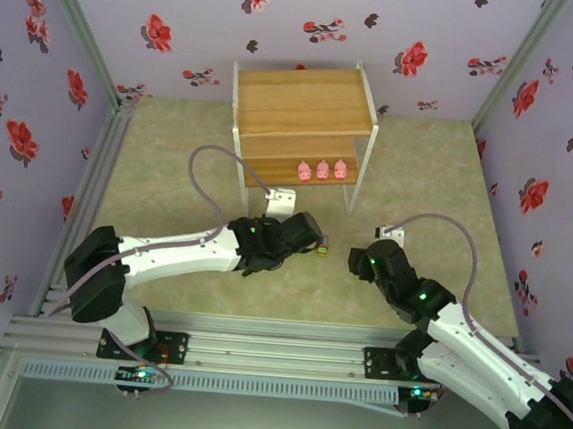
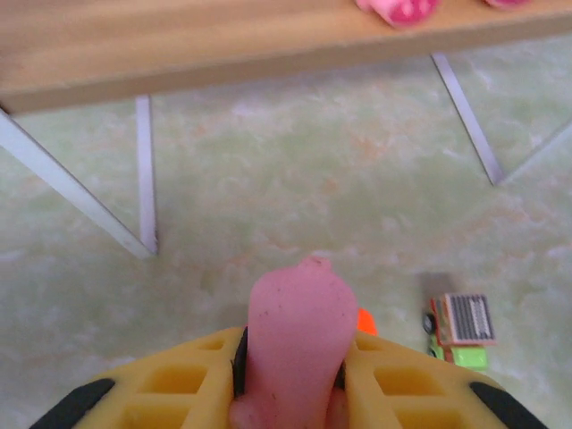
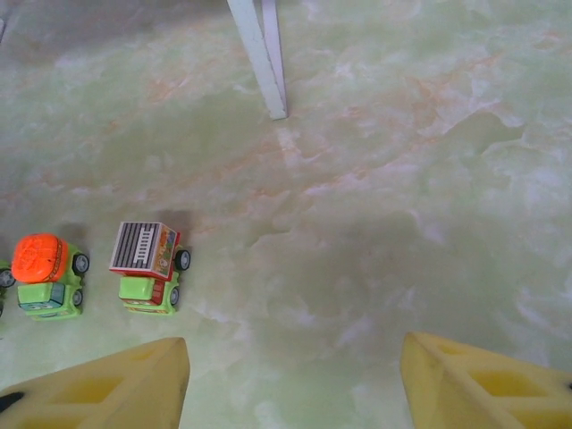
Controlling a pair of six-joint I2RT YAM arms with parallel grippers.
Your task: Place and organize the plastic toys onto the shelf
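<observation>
My left gripper (image 2: 295, 362) is shut on a pale-pink pig toy (image 2: 299, 322) that sticks up between its yellow fingers, held over the floor in front of the shelf (image 1: 301, 105). Three more pink pigs (image 1: 322, 169) stand in a row on the lower board. My right gripper (image 3: 295, 380) hangs open over bare floor, nothing between its fingers (image 3: 116, 384). To its left stand two yellow-green trucks, one with a grey striped top (image 3: 147, 261) and one with an orange top (image 3: 45, 268). The grey-topped truck (image 2: 460, 326) also lies just right of my left gripper.
The shelf's thin white legs (image 3: 264, 58) stand on the pale green floor just ahead of both grippers. Its lower board (image 2: 223, 49) crosses the top of the left wrist view. Flowered walls close in the floor on three sides.
</observation>
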